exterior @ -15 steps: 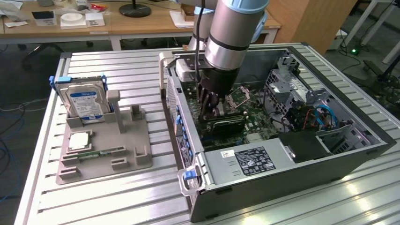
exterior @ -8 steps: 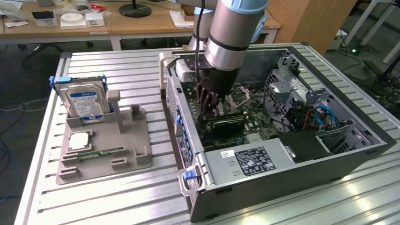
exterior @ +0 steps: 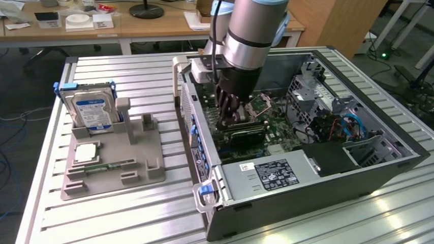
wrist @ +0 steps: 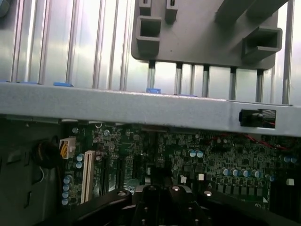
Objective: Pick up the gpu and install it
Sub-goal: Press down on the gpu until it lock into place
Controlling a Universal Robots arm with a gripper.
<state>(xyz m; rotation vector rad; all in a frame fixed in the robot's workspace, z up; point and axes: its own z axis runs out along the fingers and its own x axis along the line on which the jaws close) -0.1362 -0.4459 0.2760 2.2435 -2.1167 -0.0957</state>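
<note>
Claw (exterior: 230, 118): down inside the computer case (exterior: 379, 168), over the green board (exterior: 271, 129); closed.
Hard drive (exterior: 93, 113): blue-white label, words too small.

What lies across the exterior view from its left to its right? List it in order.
Hard drive standing in the grey parts holder → the claw reaching into the open computer case → the blue cables inside the case.
</note>
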